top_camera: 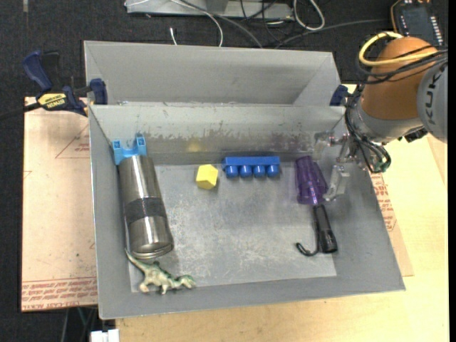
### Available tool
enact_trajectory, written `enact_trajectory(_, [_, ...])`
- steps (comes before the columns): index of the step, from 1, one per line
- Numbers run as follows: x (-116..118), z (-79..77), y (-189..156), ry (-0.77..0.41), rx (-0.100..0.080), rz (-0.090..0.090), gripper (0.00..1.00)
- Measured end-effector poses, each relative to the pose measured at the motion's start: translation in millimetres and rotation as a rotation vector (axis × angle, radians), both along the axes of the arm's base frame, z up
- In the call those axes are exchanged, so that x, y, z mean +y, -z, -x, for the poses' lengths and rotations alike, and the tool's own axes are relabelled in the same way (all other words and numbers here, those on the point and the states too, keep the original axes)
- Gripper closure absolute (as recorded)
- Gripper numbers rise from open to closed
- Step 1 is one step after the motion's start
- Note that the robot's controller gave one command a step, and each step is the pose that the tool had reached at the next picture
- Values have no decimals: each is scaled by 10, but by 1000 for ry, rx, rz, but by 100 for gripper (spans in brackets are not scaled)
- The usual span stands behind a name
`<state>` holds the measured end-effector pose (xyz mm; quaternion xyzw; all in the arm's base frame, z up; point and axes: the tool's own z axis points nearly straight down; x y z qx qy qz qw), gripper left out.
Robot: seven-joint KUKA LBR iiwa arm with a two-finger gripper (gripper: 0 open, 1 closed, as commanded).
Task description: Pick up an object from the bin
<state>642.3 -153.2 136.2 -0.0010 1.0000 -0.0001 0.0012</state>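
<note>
Gripper [340, 179] low at right side of bin [214, 123], just beside purple-handled tool [308, 180] with black hooked end, claw opening and hold cannot be told, blue block [251, 167] and yellow cube [206, 176] further left, steel flask [144, 206] by left wall

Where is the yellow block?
In the camera view, the yellow block lies near the back wall, between the steel flask and the blue bar, left of centre.

Layout of the bin [242, 241]: a canister [146, 205] lay along the left wall, with a clip [128, 149] behind it and a toy lizard [162, 281] before it. Cube [206, 177] and ridged block [251, 167] lay near the back; the hooked tool [310, 180] lay right.
</note>
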Motion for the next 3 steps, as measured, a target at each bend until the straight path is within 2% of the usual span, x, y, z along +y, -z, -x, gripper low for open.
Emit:
enact_trajectory(2, [4,17,-1,37,-1,-1,0])
enact_trajectory(3, [62,113,-12,214,-1,-1,0])
